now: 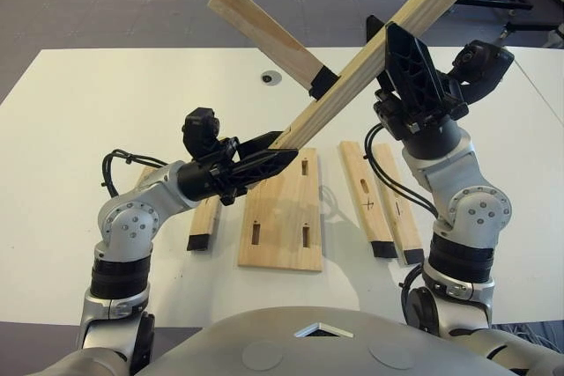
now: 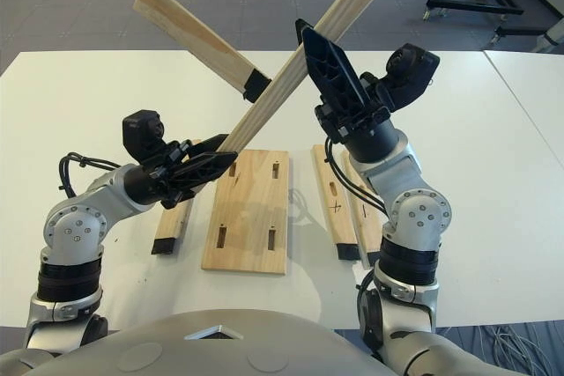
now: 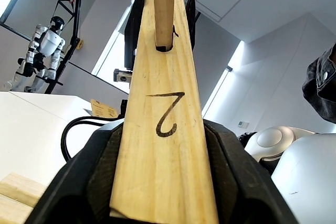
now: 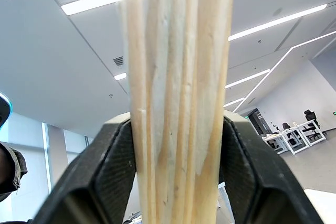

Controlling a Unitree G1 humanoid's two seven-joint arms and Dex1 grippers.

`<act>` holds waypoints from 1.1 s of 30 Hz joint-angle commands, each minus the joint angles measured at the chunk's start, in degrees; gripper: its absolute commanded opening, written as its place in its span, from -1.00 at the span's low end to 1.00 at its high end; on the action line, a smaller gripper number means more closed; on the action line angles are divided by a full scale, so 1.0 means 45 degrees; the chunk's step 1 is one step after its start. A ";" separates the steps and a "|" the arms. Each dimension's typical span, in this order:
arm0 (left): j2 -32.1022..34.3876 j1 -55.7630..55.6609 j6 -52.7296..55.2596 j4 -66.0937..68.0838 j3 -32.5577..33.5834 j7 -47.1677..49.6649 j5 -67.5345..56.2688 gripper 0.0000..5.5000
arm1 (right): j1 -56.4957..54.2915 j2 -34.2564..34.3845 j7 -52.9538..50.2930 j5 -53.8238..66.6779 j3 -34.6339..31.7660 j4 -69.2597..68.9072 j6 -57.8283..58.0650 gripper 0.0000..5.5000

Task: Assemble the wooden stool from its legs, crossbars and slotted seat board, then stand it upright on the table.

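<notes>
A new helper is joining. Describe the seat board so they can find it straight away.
On the white table, look at its middle. The seat board lies flat there between narrow black-tipped legs. It is the only wide panel, and it has small slots cut in it.

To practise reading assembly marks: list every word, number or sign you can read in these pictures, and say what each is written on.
"2": handwritten on the wooden piece clamped in the left tool.
"+": a drawn cross on a leg lying right of the seat board.
The mark on the neighbouring leg is too small to read.
</notes>
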 commanded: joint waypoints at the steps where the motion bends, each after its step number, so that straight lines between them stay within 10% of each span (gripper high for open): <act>1: 0.0244 0.0109 -0.0155 -0.0210 -0.0265 -0.0237 0.0397 -0.26 | -0.0263 -0.0188 -0.0133 -0.0125 0.0129 -0.0088 0.0029 -0.22; 21: 0.0373 0.0059 -0.0671 0.0056 0.0088 -0.0064 0.0787 -0.26 | 0.0774 -0.1858 -0.0506 -0.0325 -0.0289 -0.1122 -0.0198 -0.23; 33: 0.0123 -0.0047 -0.0620 0.0842 0.0380 0.0539 0.0712 0.30 | 0.0021 -0.2268 -0.0280 -0.0521 -0.1127 -0.0886 -0.0880 -0.24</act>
